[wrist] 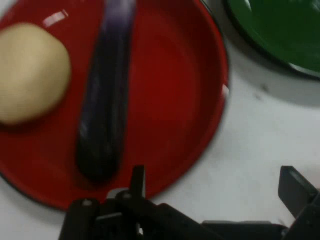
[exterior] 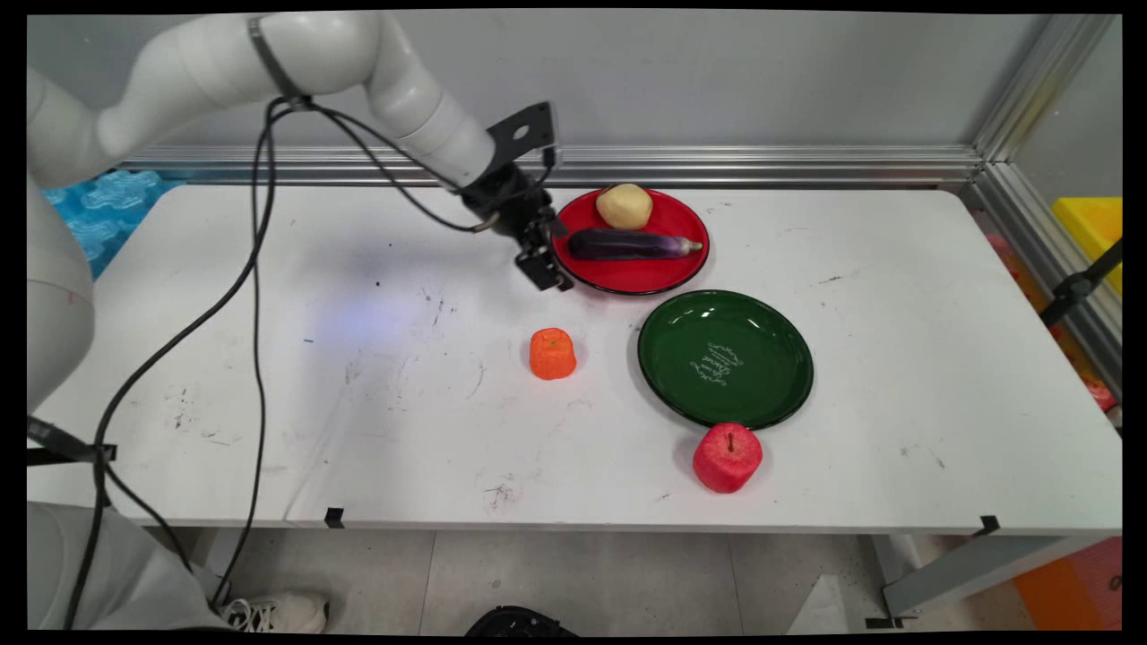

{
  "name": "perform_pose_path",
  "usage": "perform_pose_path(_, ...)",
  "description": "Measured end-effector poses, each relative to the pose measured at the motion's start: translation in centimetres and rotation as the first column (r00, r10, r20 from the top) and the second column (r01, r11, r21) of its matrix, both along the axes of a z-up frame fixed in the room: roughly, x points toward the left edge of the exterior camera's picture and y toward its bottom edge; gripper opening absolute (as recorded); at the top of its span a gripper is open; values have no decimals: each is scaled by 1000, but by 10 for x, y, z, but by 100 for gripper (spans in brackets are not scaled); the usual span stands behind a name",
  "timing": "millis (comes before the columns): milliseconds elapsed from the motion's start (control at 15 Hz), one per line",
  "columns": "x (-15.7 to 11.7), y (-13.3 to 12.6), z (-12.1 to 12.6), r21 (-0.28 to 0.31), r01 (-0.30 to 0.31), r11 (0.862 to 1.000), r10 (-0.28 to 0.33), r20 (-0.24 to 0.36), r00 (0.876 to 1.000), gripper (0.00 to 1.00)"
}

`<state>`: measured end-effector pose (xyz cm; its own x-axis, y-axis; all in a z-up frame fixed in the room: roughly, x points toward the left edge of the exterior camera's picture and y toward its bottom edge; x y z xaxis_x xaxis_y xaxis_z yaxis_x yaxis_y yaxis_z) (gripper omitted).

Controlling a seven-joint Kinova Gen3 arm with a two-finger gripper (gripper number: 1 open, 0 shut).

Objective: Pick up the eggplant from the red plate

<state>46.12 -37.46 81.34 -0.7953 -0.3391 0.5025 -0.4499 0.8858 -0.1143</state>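
Note:
My gripper (exterior: 548, 274) hangs low over the left rim of a red plate (exterior: 638, 274), fingers apart and nothing between them. On that plate lie a dark purple eggplant (exterior: 627, 244) and, behind it, a pale yellow potato (exterior: 625, 205). In the hand view the gripper (wrist: 215, 182) is open: one fingertip sits over the red plate (wrist: 170, 100) just below the eggplant's (wrist: 105, 100) blunt end, the other over bare table. The potato (wrist: 30, 75) is at the left and a green plate (wrist: 280, 30) at the top right corner.
An empty green plate (exterior: 681, 394) with white lettering lies in front of the red one. An orange fruit (exterior: 552, 353) stands on the table below the gripper. A red apple (exterior: 727, 457) sits by the green plate's near rim. Black cables hang from the arm on the left.

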Motion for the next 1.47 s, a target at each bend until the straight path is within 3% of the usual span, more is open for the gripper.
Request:
perform_pose_path(667,-21,-87,-36,-48,53,997,-55,-29,998,100)
perform_pose_path(1267,-29,-127,-58,-58,82,995,-84,-36,996,100)
perform_pose_path(1333,-29,-129,-60,-58,86,995,-88,-36,995,0)
perform_pose_path(1467,-30,-132,-63,-55,94,994,-96,-37,995,0)
